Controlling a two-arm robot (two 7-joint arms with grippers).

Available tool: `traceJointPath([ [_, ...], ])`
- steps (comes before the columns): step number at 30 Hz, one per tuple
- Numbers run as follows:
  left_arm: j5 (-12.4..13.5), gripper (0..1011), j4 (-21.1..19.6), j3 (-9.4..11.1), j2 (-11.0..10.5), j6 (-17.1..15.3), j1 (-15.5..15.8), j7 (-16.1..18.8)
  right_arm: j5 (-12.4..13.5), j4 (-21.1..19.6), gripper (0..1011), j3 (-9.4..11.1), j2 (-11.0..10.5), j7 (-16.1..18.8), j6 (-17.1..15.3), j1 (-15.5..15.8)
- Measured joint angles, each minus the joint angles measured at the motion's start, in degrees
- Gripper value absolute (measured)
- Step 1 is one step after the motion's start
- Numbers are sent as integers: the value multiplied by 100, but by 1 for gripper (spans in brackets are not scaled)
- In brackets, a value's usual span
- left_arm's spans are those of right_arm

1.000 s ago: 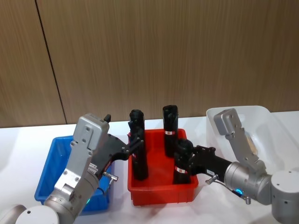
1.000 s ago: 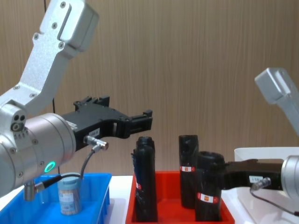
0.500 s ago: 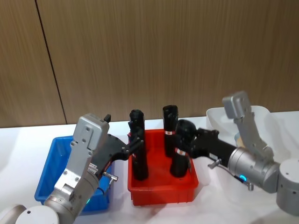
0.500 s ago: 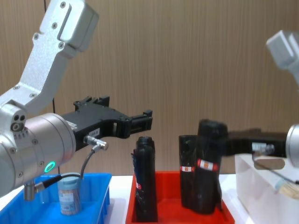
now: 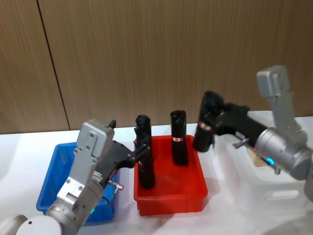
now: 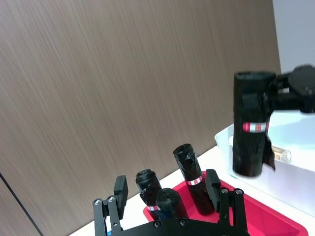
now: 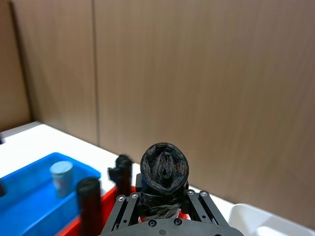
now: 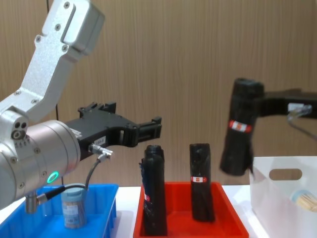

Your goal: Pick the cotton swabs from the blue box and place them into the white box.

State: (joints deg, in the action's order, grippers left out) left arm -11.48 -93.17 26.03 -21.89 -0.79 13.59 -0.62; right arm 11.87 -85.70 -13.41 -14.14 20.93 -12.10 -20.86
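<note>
One cotton swabs tub (image 8: 74, 206) stands in the blue box (image 5: 51, 176), also seen from the right wrist as the tub (image 7: 61, 174) in the blue box (image 7: 27, 199). Another cotton swabs tub (image 8: 303, 199) lies in the white box (image 8: 277, 196). My right gripper (image 5: 212, 122) is shut on a black roll (image 5: 204, 122) and holds it in the air at the white box's (image 5: 244, 171) left edge. My left gripper (image 8: 148, 128) hangs open and empty above the gap between the blue box and the red tray.
The red tray (image 5: 171, 198) sits between the two boxes and holds black rolls (image 5: 179, 137) standing upright, with two (image 5: 144, 156) close together at its left. A wooden wall stands behind the white table.
My right gripper has lifted the black roll out of the red tray and carried it up and to the right, to the white box's edge. The left arm has not moved.
</note>
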Motion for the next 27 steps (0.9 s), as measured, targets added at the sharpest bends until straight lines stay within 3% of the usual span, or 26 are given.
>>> traceJointPath([
  [12,0,1004,0,0,0,0,0,0,-174,147,358,303,-217,-399,137,-227],
  [27,0,1004,0,0,0,0,0,0,-324,583,358,532,-423,-586,245,-279],
])
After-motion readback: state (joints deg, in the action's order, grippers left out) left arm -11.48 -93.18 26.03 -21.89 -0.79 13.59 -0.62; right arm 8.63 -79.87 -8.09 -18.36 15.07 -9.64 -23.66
